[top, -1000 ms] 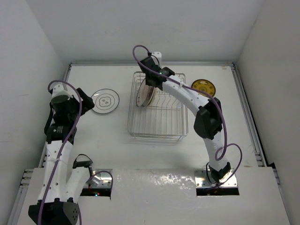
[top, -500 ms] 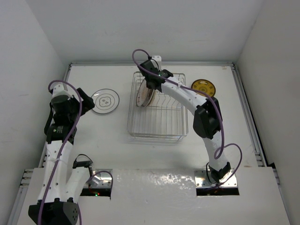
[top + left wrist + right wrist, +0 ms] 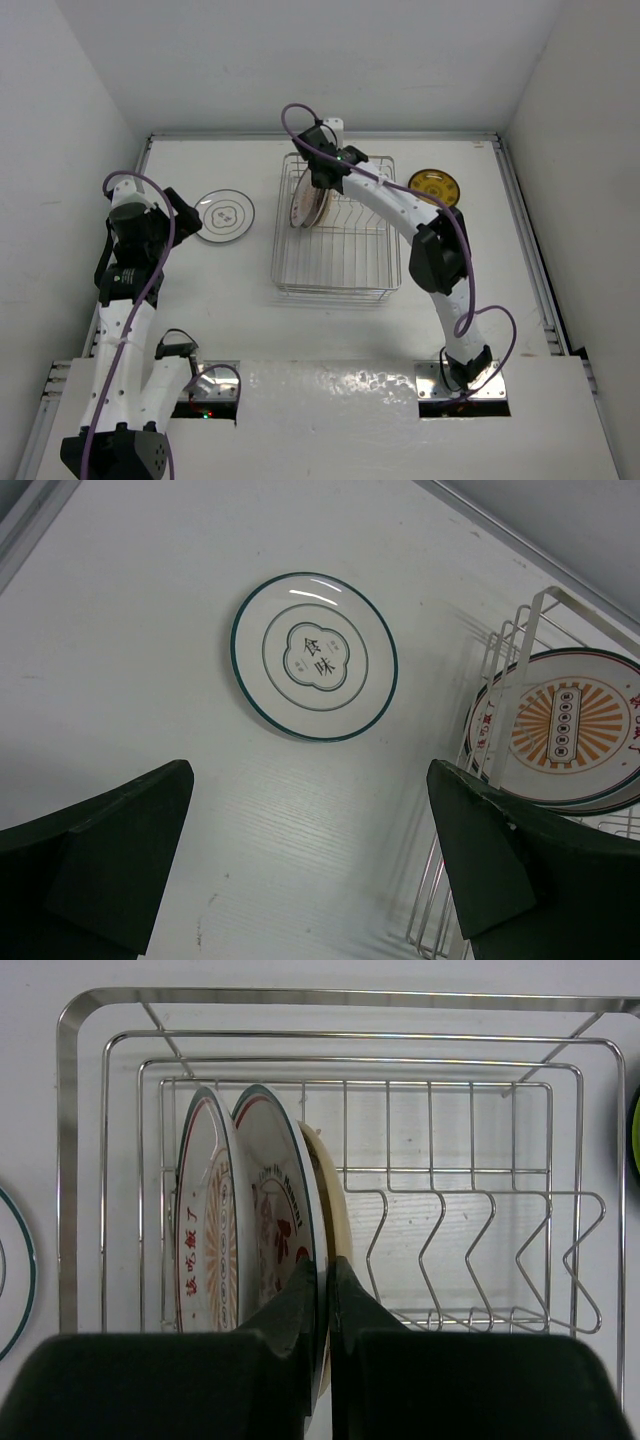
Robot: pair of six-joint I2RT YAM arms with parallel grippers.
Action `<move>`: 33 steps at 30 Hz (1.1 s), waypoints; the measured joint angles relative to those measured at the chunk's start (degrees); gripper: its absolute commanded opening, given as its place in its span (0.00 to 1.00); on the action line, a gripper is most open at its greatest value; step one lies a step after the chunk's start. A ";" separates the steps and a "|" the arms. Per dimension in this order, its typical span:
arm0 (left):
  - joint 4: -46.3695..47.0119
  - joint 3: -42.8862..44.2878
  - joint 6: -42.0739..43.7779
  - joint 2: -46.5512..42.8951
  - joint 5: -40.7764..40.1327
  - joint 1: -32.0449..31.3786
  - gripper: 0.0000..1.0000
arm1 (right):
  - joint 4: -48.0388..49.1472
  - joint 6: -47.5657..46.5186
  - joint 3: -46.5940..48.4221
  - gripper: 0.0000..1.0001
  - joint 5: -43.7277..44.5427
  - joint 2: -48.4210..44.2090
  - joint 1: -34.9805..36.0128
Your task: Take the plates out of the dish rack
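The left gripper point(image 3: 308, 770) hovered with its jaws spread wide. The right arm stretched forward, the right gripper point(image 3: 325, 1272) pinched on the rim of a plate point(image 3: 270, 1200) between its jaws.

Three upright plates point(image 3: 210, 1240) crowded the left end of the dish rack point(image 3: 340, 995), nearly face to face, with only slivers between them. The right gripper point(image 3: 325, 1265), pinched on a rim there, blocked the way in from above. Rightward the rack held only bare divider prongs point(image 3: 430, 1140), open from above. Left of the rack a ringed plate point(image 3: 224, 215) lay flat, and off its far right corner a yellow plate point(image 3: 434, 186). Bare tabletop point(image 3: 330, 330) ran along its near side.
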 measured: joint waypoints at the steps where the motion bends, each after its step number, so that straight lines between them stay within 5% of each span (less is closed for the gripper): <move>1: 0.00 0.00 0.00 0.00 0.00 0.00 1.00 | -0.31 0.00 0.28 0.00 0.11 0.17 0.00; 14: 0.00 0.00 0.00 0.00 -0.39 -0.02 1.00 | -6.80 -2.82 11.02 0.00 6.19 0.20 -0.02; 23: 0.02 0.00 -0.26 1.79 0.98 -0.02 1.00 | -8.04 -8.46 8.83 0.00 11.37 -6.40 -0.31; 27: 0.04 0.66 -0.72 2.16 6.49 -0.02 1.00 | -8.31 -11.65 5.73 0.00 13.64 -14.56 -0.26; 33: 8.59 2.97 -4.55 3.41 26.01 -0.37 1.00 | -4.74 -14.12 -5.55 0.00 8.96 -31.36 -0.55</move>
